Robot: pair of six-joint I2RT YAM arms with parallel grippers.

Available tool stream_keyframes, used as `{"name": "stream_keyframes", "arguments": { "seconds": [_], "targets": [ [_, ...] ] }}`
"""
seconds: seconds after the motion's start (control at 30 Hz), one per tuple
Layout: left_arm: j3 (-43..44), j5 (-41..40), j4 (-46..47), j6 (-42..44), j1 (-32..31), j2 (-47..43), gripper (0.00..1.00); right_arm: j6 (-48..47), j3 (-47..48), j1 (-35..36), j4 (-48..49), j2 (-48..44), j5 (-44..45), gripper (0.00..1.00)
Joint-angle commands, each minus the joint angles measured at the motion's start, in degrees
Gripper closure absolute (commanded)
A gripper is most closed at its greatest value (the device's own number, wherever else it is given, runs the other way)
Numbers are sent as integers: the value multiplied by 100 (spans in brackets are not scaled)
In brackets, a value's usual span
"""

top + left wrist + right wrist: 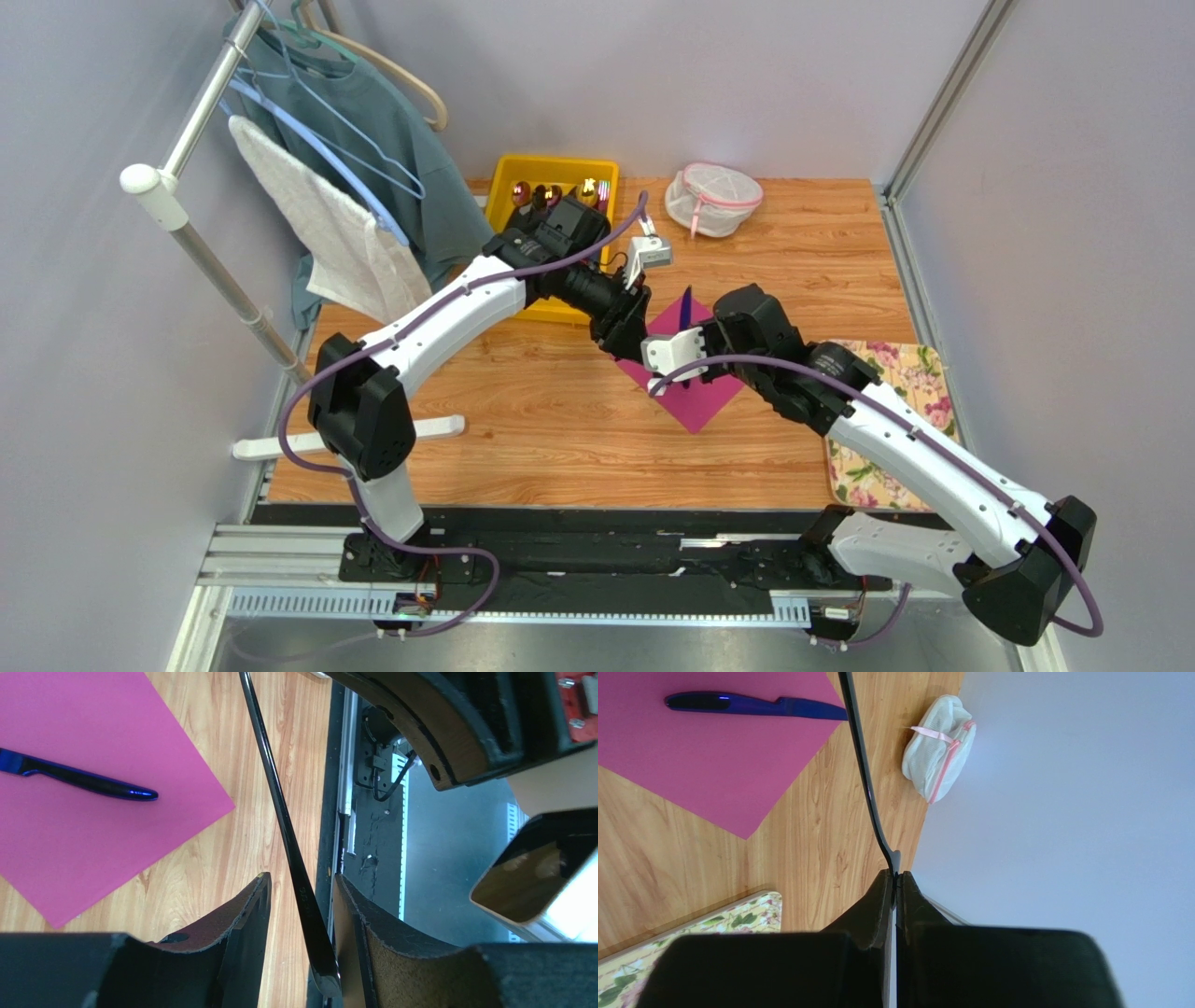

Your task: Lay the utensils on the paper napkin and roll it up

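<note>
Above the desk (203,714), near the paper napkin (84,847), the right hand (896,880) was clamped shut on one tip of a slim dark utensil (281,812). The left hand (302,882) stood open astride its other end. A blue-black utensil (77,778) lay on the napkin. A release before the left hand closed would probably drop the piece off the napkin.

In the top view I see the paper napkin (709,395) lying on the table (561,427), just right of mid-frame. One utensil (77,778) lies on it, inside its edges. A second utensil (281,808) is held off the table beside the napkin's corner, running from the left gripper (302,882) to the right gripper (896,875). A bin (554,164) sits at upper centre, with a mesh pouch (713,199) to its right. A patterned tray (912,371) lies at the right edge and a clothes rack (140,179) stands at upper left.
</note>
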Motion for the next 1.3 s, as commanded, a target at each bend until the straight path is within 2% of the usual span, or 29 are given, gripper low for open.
{"name": "stream_keyframes", "arguments": {
  "seconds": [0.0, 0.07, 0.1, 0.17, 0.2, 0.23, 0.27, 0.3, 0.33, 0.37, 0.4, 0.47, 0.5, 0.53, 0.57, 0.6, 0.63, 0.67, 0.7, 0.73, 0.8, 0.9, 0.97, 1.1, 1.13, 1.2, 1.27],
  "targets": [
    [309, 137, -55, -229, -37, 103, 56, -212, 220, 110, 456, -54, 282, 100],
    [344, 155, -73, -247, -28, 138, 62, -256, 220, 136, 474, -63, 291, 100],
    [362, 190, -82, -256, -28, 138, 75, -265, 211, 145, 535, -63, 309, 100],
    [380, 251, -90, -230, -28, 147, 93, -283, 185, 145, 632, -63, 344, 100],
    [380, 269, -82, -264, -19, 147, 100, -274, 184, 145, 780, -54, 370, 96],
    [380, 295, -3, -308, -2, 138, 100, -187, 193, 145, 851, -28, 440, 90],
    [345, 339, 76, -387, 24, 129, 100, -125, 219, 136, 930, -2, 475, 78],
    [310, 487, 207, -684, 129, 121, 100, -3, 272, 145, 1001, 25, 511, 55],
    [248, 567, 643, -843, 209, 77, 100, 103, 412, 145, 1010, 60, 563, 43],
    [74, 655, 944, -1175, 296, 50, 100, 400, 509, 145, 1028, 112, 607, 17],
    [-24, 821, 1286, -1718, 410, -28, 100, 577, 623, 128, 1071, 130, 625, 10],
    [-374, 971, 2550, -2344, 744, -151, 100, 1155, 1062, 5, 1028, 235, 538, 3],
    [-533, 1077, 3112, -3113, 841, -291, 100, 1385, 1237, -57, 906, 271, 468, 1],
    [-708, 1104, 4371, -3521, 1025, -371, 100, 1709, 1491, -283, 792, 314, 171, 1],
    [-1015, 1113, 5097, -3900, 1096, -433, 100, 2034, 1964, -451, 703, 358, -41, 1],
    [-1140, 1104, 5730, -4565, 1149, -512, 100, 2847, 2264, -618, 468, 498, -530, 1],
    [-1228, 1069, 6842, -4850, 1202, -521, 100, 3281, 2546, -1055, 317, 586, -822, 1],
    [-1324, 1017, 7323, -5114, 1263, -530, 100, 3738, 3123, -1285, 203, 674, -1121, 2],
    [-1343, 920, 7736, -5630, 1299, -478, 100, 4804, 3346, -1549, 19, 849, -1472, 3],
    [-1343, 859, 8619, -5931, 1334, -451, 100, 5250, 3523, -2065, -26, 921, -2380, 5],
    [-1334, 473, 9563, -6757, 1439, -337, 100, 6382, 3787, -2403, -27, 1061, -3185, 7],
    [-1141, 68, 9612, -7006, 1501, -310, 100, 7133, 3919, -2588, 217, 1141, -3740, 8],
    [-1080, -117, 9674, -7128, 1501, -310, 100, 7976, 3929, -2615, 490, 1176, -3953, 11],
    [-983, -337, 9753, -7427, 1484, -267, 100, 9725, 3762, -2764, 1770, 1316, -4541, 18],
    [-948, -372, 9762, -7489, 1484, -258, 100, 10459, 3683, -2790, 1992, 1369, -4638, 19],
    [-930, -416, 9823, -7708, 1484, -231, 100, 11131, 3621, -2843, 2641, 1562, -4875, 23],
    [-921, -399, 9920, -7910, 1484, -214, 100, 12104, 3428, -2861, 3178, 1703, -4991, 30]
  ]
}}
